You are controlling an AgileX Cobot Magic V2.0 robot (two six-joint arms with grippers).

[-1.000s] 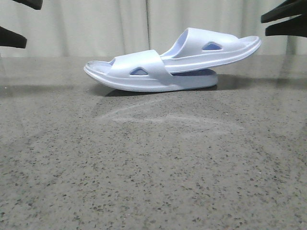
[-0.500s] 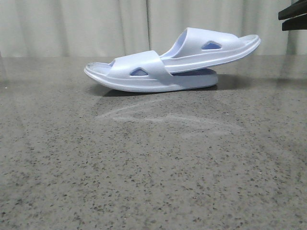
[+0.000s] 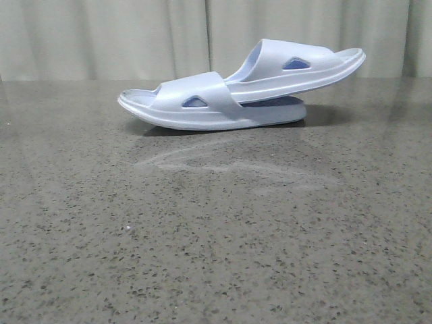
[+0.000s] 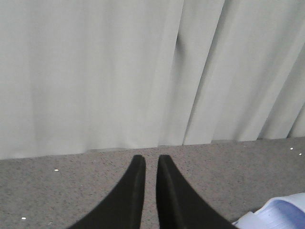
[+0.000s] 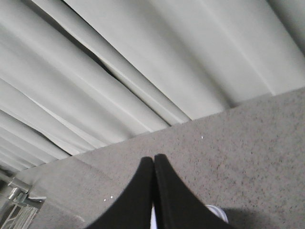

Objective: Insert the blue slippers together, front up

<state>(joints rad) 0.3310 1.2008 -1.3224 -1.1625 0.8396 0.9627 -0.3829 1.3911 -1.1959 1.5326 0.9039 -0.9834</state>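
The two blue slippers lie joined at the back of the table in the front view. The lower slipper [image 3: 196, 108] lies flat with its toe to the left. The upper slipper [image 3: 297, 67] has its heel pushed under the lower one's strap and tilts up to the right. Neither gripper shows in the front view. My left gripper [image 4: 147, 160] is empty, its fingers almost together with a narrow gap, above bare table; a slipper edge [image 4: 281, 212] shows beside it. My right gripper [image 5: 154, 160] is shut and empty, with a bit of slipper [image 5: 217, 212] behind its fingers.
The speckled grey stone table [image 3: 216, 236] reaches to a pale curtain [image 3: 101, 34] at the back. A faint whitish scuff mark [image 3: 229, 162] lies on the table in front of the slippers.
Both grippers have drawn up and out of the front view, the left one first, then the right. The slippers have stayed where they were.
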